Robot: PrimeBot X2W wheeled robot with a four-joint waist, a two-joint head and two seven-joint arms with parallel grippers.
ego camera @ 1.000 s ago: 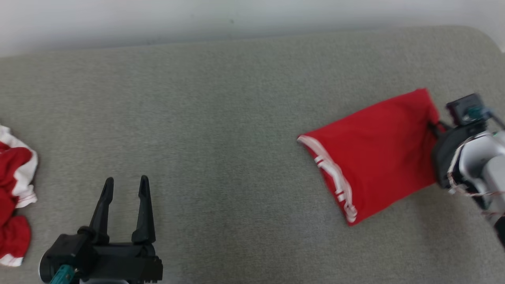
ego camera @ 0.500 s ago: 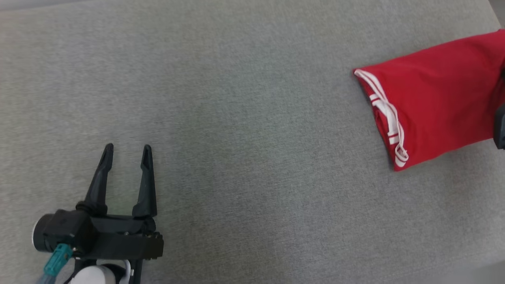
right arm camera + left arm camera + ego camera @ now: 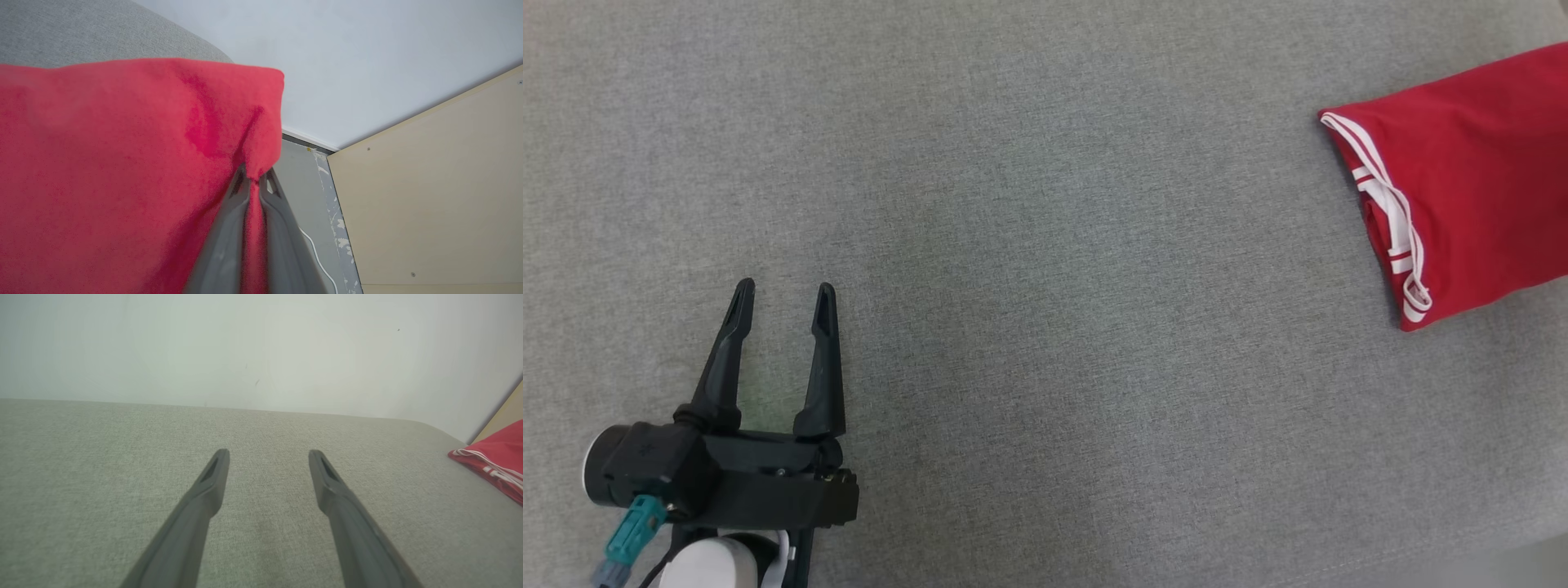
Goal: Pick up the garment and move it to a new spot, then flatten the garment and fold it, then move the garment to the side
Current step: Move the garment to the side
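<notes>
Head-cam swing since a second back, plus a cloth move: ended up with the garment [image 3: 1470, 188] shoved toward the top right of that view, cut off by the frame edge. Kept the left gripper [image 3: 784, 288] in pretty much the same lower-left spot, though, same wide spread.

Biggest thing first: loads of grey surface [image 3: 1045, 163], plain woven fabric, running under everything. Behind it in the left wrist view, just a pale wall [image 3: 261, 343]. Off to the right in the right wrist view, spotted a beige board [image 3: 429, 196] standing next to a strip of grey floor [image 3: 298, 188].

Then the garment itself: red, folded into a flattish packet, lying on the surface well apart from the left gripper. Had white trim [image 3: 1388, 220] along the end facing the middle of the surface.

Left gripper: spread wide, holding nothing, over bare surface with fingers pointing up the head view. Couldn't tell about contact with the fabric below.

Right gripper [image 3: 254, 175]: pinched nearly closed on one red corner of the garment, with cloth caught between the fingers and flopped over the tips.

Smallest bit: a thin white cable [image 3: 314, 253] on the floor beside the board.
</notes>
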